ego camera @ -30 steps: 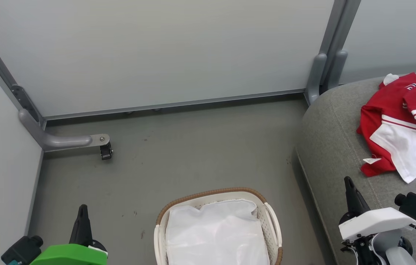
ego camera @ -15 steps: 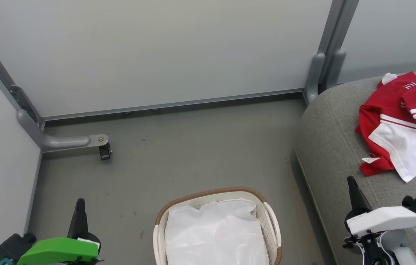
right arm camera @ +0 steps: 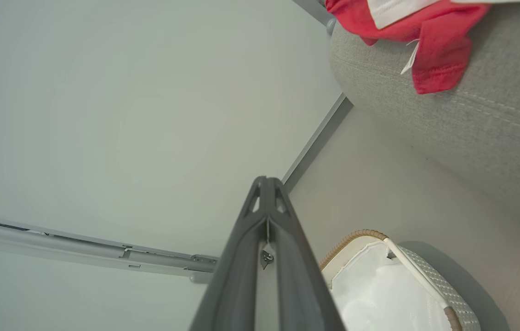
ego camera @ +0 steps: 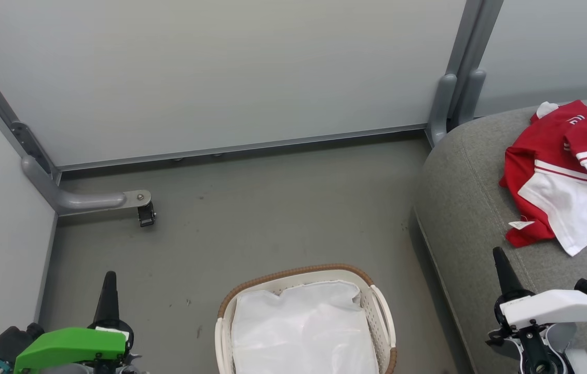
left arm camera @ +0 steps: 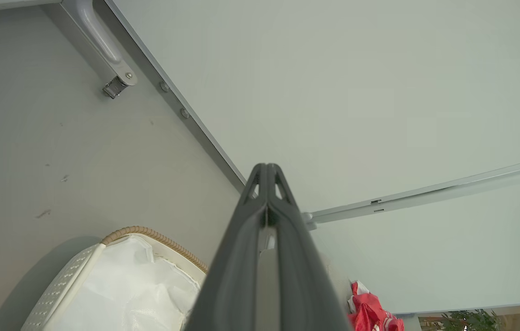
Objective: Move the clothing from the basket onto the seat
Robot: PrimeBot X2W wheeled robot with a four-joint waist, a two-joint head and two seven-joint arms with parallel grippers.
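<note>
The red-and-white clothing (ego camera: 565, 174) lies spread on the grey seat (ego camera: 467, 192) at the right, a small white tag at its lower edge. On the floor at bottom centre stands the white basket (ego camera: 382, 311) with its brown woven rim, and inside it I see just the white liner. My left gripper (ego camera: 110, 278) is shut at the lower left, over the floor left of the basket, holding nothing. My right gripper (ego camera: 498, 254) is shut at the lower right, above the seat's front edge. Both wrist views show fingers pressed together (left arm camera: 266, 172) (right arm camera: 266, 184); clothing (right arm camera: 425, 27) shows top right in the right one.
Pale partition walls (ego camera: 220, 72) close the space at back and left. A grey bracket foot with a caster (ego camera: 140, 205) juts onto the floor at the left. A grey post (ego camera: 451, 101) stands by the seat's corner. Open floor lies beyond the basket.
The left gripper has risen slightly in the head view, and the whole picture has shifted slightly left. The clothing and basket lie as before.
</note>
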